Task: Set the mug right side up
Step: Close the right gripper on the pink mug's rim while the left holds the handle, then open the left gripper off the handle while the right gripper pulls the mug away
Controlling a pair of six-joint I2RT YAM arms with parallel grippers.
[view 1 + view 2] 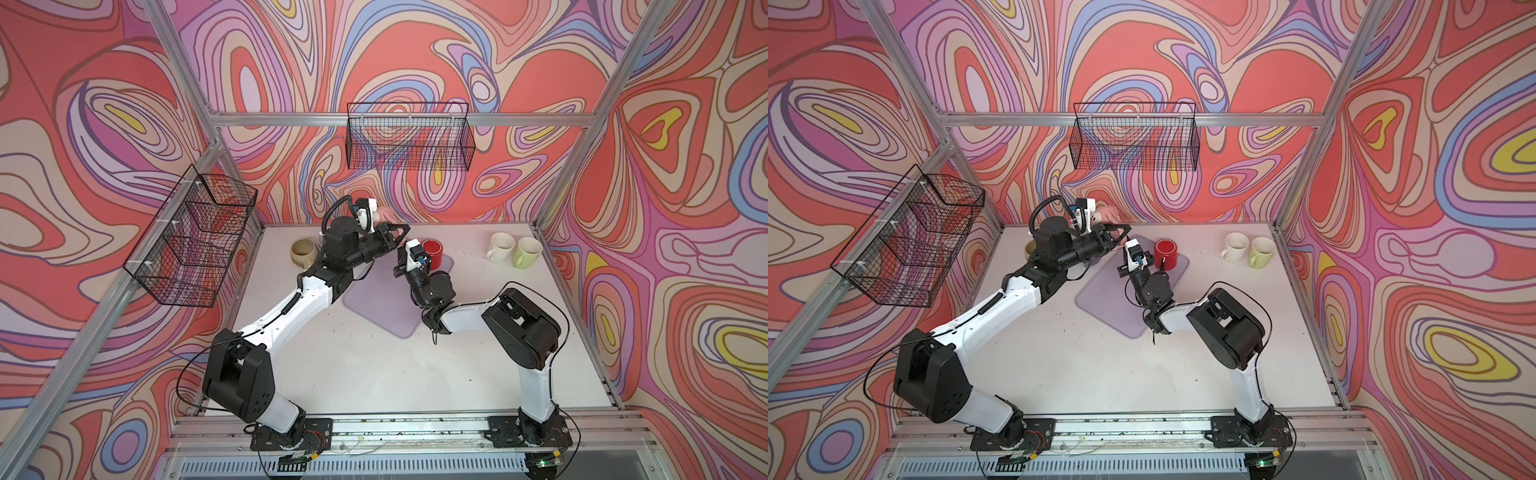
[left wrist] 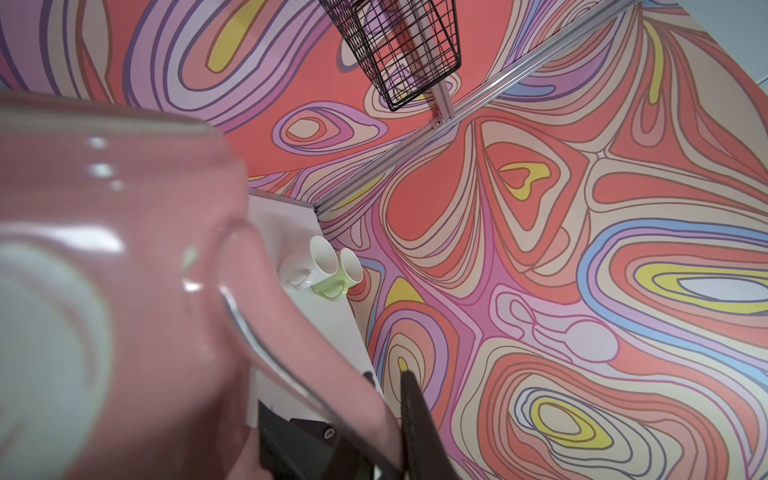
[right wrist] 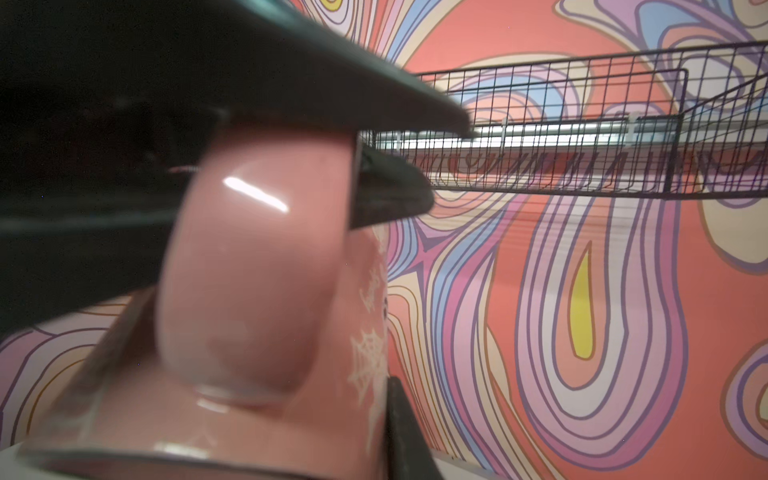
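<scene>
The pink mug [image 1: 386, 216] hung in the air over the far edge of the white table [image 1: 374, 365], clear of its surface and just past the far corner of the purple mat [image 1: 382, 307]. The left gripper [image 1: 401, 232] was pinched on the mug's handle [image 3: 249, 270]. In the right wrist view two black fingers [image 3: 374, 95] came in from the side, pressed against the handle's upper end. In the left wrist view the glossy pink body [image 2: 124, 249] filled the near side, too close and blurred to tell which end faced up. The right gripper [image 1: 404, 246] reached across from the right and met the left one at the mug. Its jaws were drawn together and, as far as the blurred close view showed, they nipped the mug's wall beside the handle, where white spiderweb prints [image 3: 370, 357] marked the glaze. A red mug [image 1: 432, 251] stood on the mat's far end, just beside the right wrist. A beige mug [image 1: 302, 252] sat open end up near the far left of the table, partly hidden by the left arm. A white mug [image 1: 500, 246] and a green mug [image 1: 527, 251] stood touching, side by side, near the far right corner. One wire basket [image 1: 409, 137] hung on the back wall and another [image 1: 195, 241] on the left wall.
</scene>
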